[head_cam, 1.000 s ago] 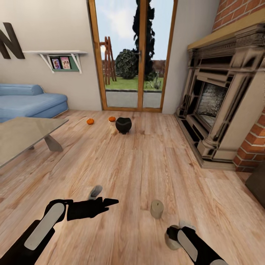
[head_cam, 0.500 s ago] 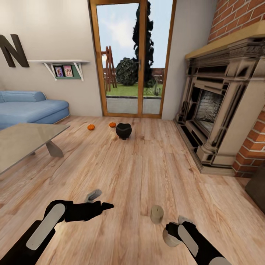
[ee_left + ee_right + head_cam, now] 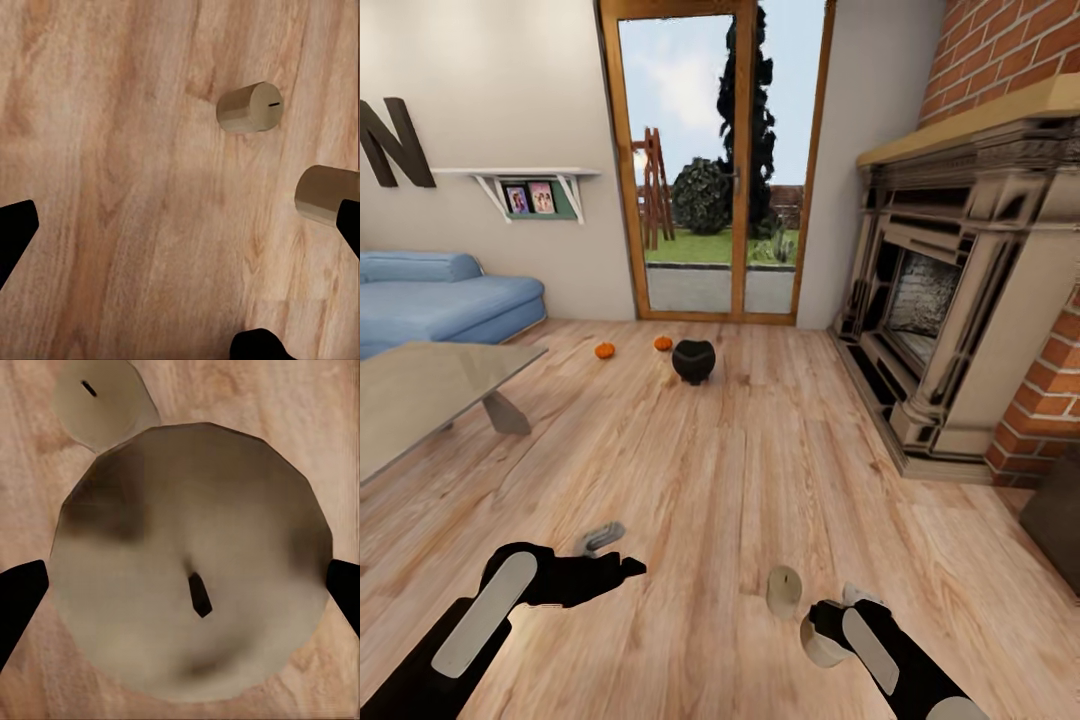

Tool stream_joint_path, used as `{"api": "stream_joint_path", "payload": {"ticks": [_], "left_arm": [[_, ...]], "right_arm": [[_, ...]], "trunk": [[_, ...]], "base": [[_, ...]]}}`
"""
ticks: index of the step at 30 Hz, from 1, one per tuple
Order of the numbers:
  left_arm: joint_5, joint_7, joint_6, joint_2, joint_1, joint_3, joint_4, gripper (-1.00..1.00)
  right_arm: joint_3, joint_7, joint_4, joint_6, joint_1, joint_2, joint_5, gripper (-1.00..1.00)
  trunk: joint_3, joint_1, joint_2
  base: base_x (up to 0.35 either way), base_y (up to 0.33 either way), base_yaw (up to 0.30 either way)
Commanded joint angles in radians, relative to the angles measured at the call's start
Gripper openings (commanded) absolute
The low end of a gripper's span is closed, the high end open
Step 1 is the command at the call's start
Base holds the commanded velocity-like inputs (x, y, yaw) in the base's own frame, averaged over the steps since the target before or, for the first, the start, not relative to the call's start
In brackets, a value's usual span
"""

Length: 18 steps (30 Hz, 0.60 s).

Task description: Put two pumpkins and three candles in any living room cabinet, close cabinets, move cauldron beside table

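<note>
One cream candle (image 3: 816,650) sits between the fingers of my right gripper (image 3: 832,625), which is shut on it. In the right wrist view this candle (image 3: 191,510) spans the gap of the right gripper (image 3: 180,596) from fingertip to fingertip. A second candle (image 3: 783,590) stands on the floor just beyond it. A grey part of my own wrist shows behind my open left gripper (image 3: 618,570). Far ahead, the black cauldron (image 3: 693,360) stands on the floor beside two pumpkins (image 3: 605,350) (image 3: 663,343). The grey table (image 3: 420,390) is at the left.
A blue sofa (image 3: 440,300) stands behind the table. The large fireplace (image 3: 950,300) with its brick wall fills the right side. Glass doors (image 3: 710,170) are straight ahead. A dark unit's corner (image 3: 1060,520) shows at the right edge. Bare wood floor (image 3: 740,470) lies between me and the cauldron.
The camera has shifted, sliding the whole scene down a little. My left gripper has drawn back slightly. The candle in my right gripper has stayed with it while the floor candle slid down.
</note>
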Motion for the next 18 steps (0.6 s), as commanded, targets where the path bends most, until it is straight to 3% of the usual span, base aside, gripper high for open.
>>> {"api": "stream_joint_path", "payload": {"ticks": [1,18], "left_arm": [[0.01,0.011,0.0,0.001,-0.001,-0.001,-0.001,1.0],[0.009,0.011,0.0,0.002,-0.004,-0.003,0.037,1.0]], "right_arm": [[0.006,-0.009,-0.002,0.002,-0.001,-0.001,-0.01,-1.0],[0.005,-0.005,0.003,0.002,-0.001,-0.001,-0.013,-1.0]], "trunk": [[0.003,-0.004,0.007],[0.066,-0.069,0.126]], "base": [[0.0,0.0,-0.191],[0.0,0.0,-0.251]]}}
